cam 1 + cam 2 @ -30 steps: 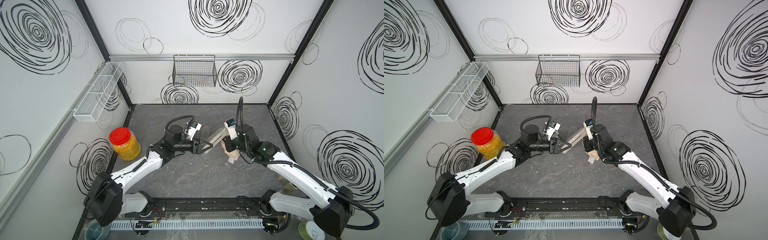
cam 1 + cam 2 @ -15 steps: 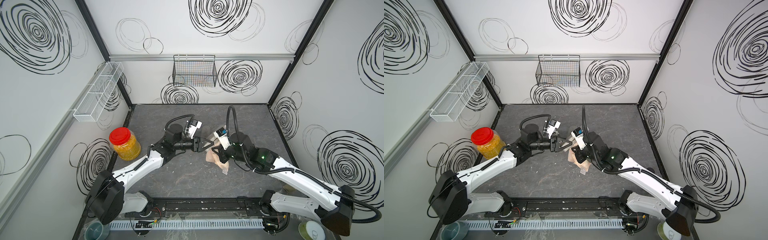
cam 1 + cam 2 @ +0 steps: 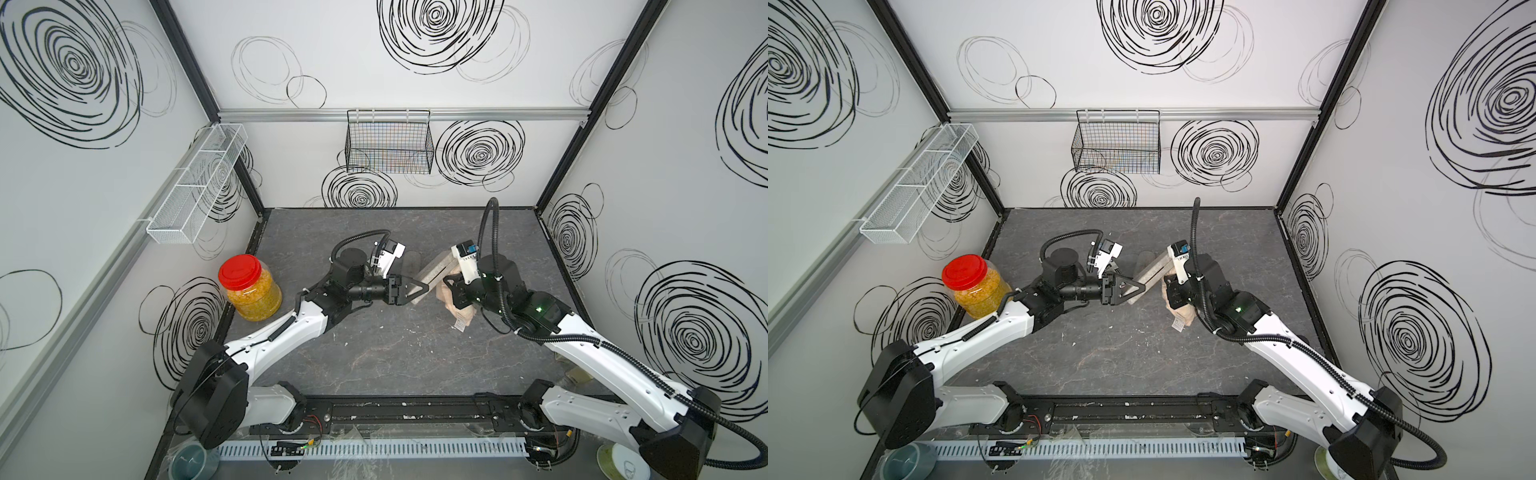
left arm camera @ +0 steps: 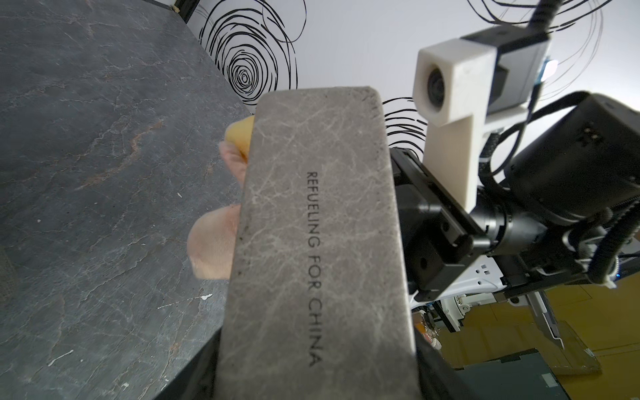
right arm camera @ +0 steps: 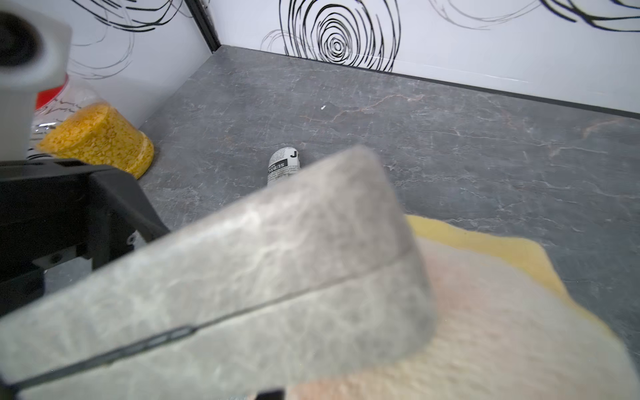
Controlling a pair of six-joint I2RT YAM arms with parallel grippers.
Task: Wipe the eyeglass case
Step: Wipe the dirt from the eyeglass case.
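Note:
The eyeglass case [image 3: 434,272] is a grey marbled box printed "REFUELING FOR CHINA", held tilted above the table. My left gripper [image 3: 417,286] is shut on its near end; in the left wrist view the case [image 4: 318,242] fills the middle and dark fingers [image 4: 434,375] flank it. My right gripper [image 3: 451,291] is shut on a peach and yellow cloth [image 3: 461,313] that presses against the case's far end. The cloth [image 5: 485,329] lies under and beside the case [image 5: 242,277] in the right wrist view. Both top views show the same; the case [image 3: 1154,270] lies between the grippers.
A jar of yellow grains with a red lid [image 3: 249,289] stands at the table's left edge. A small newsprint-patterned roll [image 5: 284,162] lies on the grey table [image 3: 395,353] behind the case. A black wire basket [image 3: 388,143] and a white mesh shelf [image 3: 199,183] hang on the walls.
Half a second ago my right gripper and cloth were lower along the case, close to the left gripper. They have slid back out to the case's far end. The left arm barely moved.

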